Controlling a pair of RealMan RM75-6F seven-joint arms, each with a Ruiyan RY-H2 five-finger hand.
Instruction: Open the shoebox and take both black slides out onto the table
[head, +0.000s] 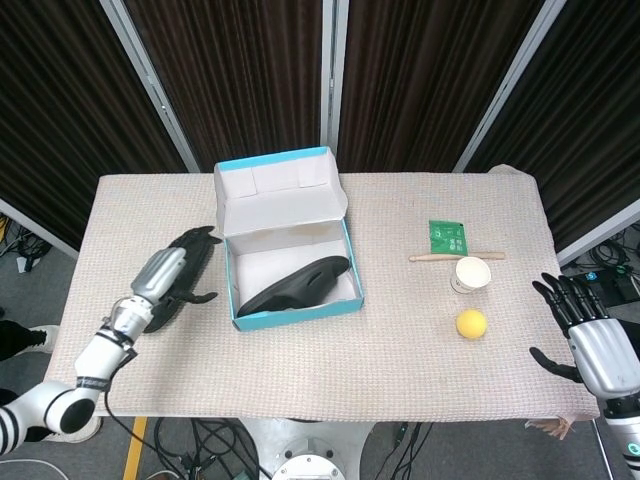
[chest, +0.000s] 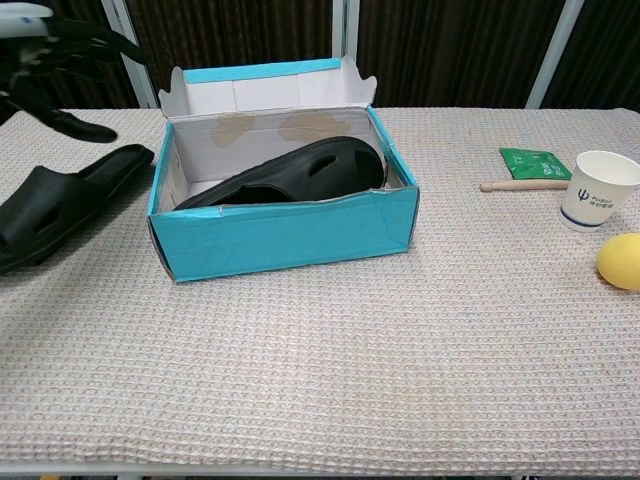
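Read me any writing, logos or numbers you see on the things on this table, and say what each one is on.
Paper cup: a small dark logo mark with a line of print beside it, too small and blurred to read.
Green packet: faint pale marks on the green, not legible in either view.
Shoebox: no text on the blue sides or white lid flap that show.
Nothing else readable.
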